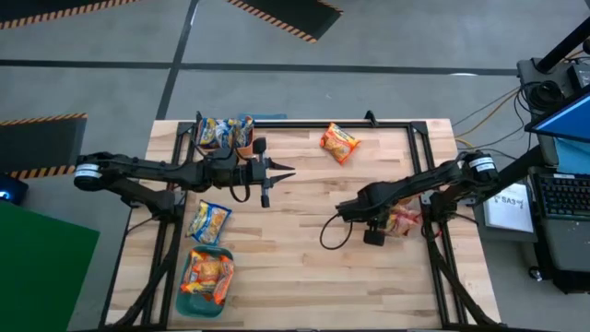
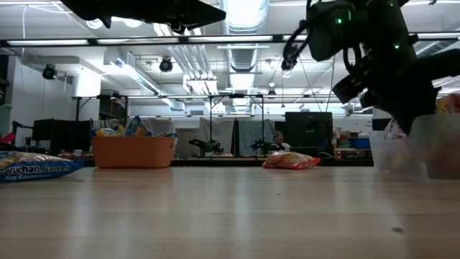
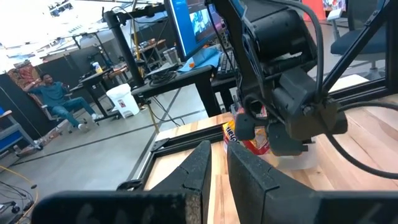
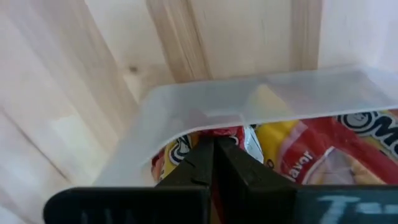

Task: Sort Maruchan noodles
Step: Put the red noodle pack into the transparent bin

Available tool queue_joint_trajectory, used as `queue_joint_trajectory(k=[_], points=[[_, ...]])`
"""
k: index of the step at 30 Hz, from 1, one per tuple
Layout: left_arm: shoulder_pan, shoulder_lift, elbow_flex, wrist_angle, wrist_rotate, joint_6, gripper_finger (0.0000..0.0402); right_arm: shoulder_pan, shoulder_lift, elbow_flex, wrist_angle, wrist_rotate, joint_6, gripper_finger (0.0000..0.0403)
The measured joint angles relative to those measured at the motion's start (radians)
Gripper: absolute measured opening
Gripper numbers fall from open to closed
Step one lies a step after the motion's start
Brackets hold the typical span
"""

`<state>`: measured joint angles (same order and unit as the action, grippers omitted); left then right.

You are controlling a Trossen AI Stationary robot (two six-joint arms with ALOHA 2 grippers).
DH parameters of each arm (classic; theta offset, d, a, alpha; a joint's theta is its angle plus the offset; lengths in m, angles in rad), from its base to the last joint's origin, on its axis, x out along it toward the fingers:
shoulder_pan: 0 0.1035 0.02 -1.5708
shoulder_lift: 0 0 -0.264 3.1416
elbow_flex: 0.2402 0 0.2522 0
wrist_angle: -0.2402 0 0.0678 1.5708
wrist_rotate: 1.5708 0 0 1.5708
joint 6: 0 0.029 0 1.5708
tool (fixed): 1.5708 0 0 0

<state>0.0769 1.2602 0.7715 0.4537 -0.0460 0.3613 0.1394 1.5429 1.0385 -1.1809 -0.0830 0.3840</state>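
Observation:
An orange noodle packet (image 1: 339, 143) (image 2: 291, 160) lies flat near the table's far edge. A blue-and-yellow packet (image 1: 209, 221) (image 2: 36, 167) lies flat on the left. More blue-and-yellow packets fill an orange bin (image 1: 226, 134) (image 2: 134, 151), and orange ones fill a teal bin (image 1: 207, 277). Red packets (image 4: 323, 155) (image 3: 249, 140) lie in a clear bin (image 1: 406, 221) (image 4: 249, 99) on the right. My left gripper (image 1: 277, 175) (image 3: 217, 155) is shut, raised over the table between the orange bin and the loose orange packet. My right gripper (image 1: 373, 226) (image 4: 214, 146) is shut, pointing down into the clear bin's near-left corner. My right gripper's shut fingertips (image 4: 199, 155) come from above at the edge of a red packet (image 4: 217, 132) just inside the clear bin's wall. I cannot tell whether they touch or pinch it, because the fingers themselves cover that spot.
Black frame rails (image 1: 406, 124) run along the table's far edge and both sides. The wooden top (image 1: 295, 267) shows bare across the middle and near side. A monitor, a keyboard and cables (image 1: 562, 184) sit off the right edge. A person (image 3: 53, 96) sits far off in the room.

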Motion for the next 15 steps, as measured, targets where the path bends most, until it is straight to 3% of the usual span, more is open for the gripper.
queue_joint_trajectory(k=[10, 15], points=[[0.000, 0.000, 0.000, -0.001, 0.000, 0.001, 0.0035, 0.000, 0.000, -0.058, 0.061, -0.003, 0.000, 0.0009], [0.000, 0.000, 0.000, -0.002, 0.000, 0.001, 0.0035, 0.000, -0.004, 0.009, -0.038, -0.001, -0.026, 0.0009]])
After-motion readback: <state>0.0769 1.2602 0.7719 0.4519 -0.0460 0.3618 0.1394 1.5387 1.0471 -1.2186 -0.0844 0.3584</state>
